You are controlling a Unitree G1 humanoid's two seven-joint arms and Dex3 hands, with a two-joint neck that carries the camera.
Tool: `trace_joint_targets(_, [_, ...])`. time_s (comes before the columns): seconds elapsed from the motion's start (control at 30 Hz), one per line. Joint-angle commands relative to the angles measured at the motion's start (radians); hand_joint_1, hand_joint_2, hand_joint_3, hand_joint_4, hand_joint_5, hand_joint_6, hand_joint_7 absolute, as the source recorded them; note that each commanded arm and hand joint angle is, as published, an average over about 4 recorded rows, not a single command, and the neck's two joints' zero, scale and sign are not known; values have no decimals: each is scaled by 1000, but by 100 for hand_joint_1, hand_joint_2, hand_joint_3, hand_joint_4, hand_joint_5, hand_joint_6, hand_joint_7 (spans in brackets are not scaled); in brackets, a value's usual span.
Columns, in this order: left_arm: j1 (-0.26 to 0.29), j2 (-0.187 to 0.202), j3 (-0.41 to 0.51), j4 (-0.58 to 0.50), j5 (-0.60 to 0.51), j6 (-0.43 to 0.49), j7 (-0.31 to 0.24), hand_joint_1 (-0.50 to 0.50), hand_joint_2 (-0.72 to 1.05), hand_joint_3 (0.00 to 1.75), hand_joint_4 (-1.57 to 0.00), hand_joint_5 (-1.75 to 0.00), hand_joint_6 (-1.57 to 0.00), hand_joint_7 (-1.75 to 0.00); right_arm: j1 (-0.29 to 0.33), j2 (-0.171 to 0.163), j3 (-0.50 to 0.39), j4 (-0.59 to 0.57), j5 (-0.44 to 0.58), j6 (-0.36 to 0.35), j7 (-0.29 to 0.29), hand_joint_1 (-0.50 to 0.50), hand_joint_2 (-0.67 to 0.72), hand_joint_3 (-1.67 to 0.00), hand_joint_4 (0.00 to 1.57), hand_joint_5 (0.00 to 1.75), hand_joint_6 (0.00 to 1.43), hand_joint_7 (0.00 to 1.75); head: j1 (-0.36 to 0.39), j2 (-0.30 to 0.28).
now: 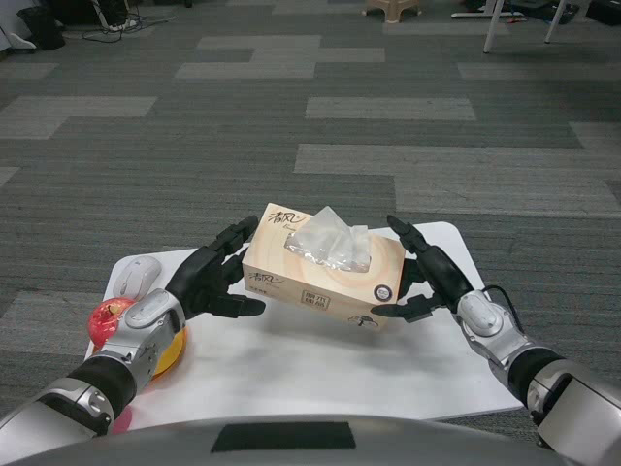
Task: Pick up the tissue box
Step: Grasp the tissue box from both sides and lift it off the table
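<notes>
Tissue box (322,269) pressed between left robot hand (212,279) and right robot hand (427,278), one apple (108,317), one mouse (136,277)

Tissue box (323,277), wood-grain tan, held off white table (320,374).
Rectangular carton, long axis running left-far to right-near, slightly tilted. White tissue tuft and clear film puffing from top slot. Dark script on top left corner, printed label and round dark emblem on front face. Clamped at both short ends between left hand (212,280) and right hand (427,277).
</notes>
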Motion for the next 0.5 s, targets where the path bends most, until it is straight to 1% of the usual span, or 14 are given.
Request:
trace_joint_targets(0.03, [6, -22, -16, -30, 2, -25, -47, 50, 96, 9, -22, 0, 0, 0, -54, 30, 6, -43, -2, -29, 2, -29, -41, -56, 54, 145, 0, 9, 2, 3])
trace_joint_targets(0.13, [10, -22, -12, -32, 2, -32, -47, 50, 96, 9, -22, 0, 0, 0, -58, 25, 6, -51, -2, -29, 2, -29, -41, -56, 50, 145, 0, 10, 3, 3])
trace_joint_targets(0.2, [12, -22, -9, -33, 2, -34, -47, 50, 96, 9, -22, 0, 0, 0, -62, 23, 6, -56, -2, -29, 2, -29, -41, -56, 49, 145, 0, 7, 5, 4])
trace_joint_targets(0.27, [15, -23, -6, -37, 2, -40, -48, 50, 96, 9, -22, 0, 0, 0, -66, 20, 6, -62, -2, -29, 2, -29, -41, -56, 47, 145, 0, 10, 5, 5])
trace_joint_targets(0.33, [19, -22, -5, -41, 2, -46, -48, 50, 96, 9, -22, 0, 0, 0, -70, 17, 6, -69, -2, -29, 2, -27, -41, -56, 44, 145, 0, 10, 4, 5])
trace_joint_targets(0.4, [23, -21, -3, -47, 2, -47, -50, 50, 96, 9, -22, 0, 0, 0, -74, 14, 6, -73, -2, -29, 3, -25, -41, -56, 43, 145, 0, 7, 5, 7])
trace_joint_targets(0.5, [30, -19, -1, -52, 2, -56, -54, 50, 96, 9, -22, 0, 0, 0, -80, 8, 6, -79, -2, -29, 4, -25, -41, -56, 43, 145, 0, 12, 6, 8])
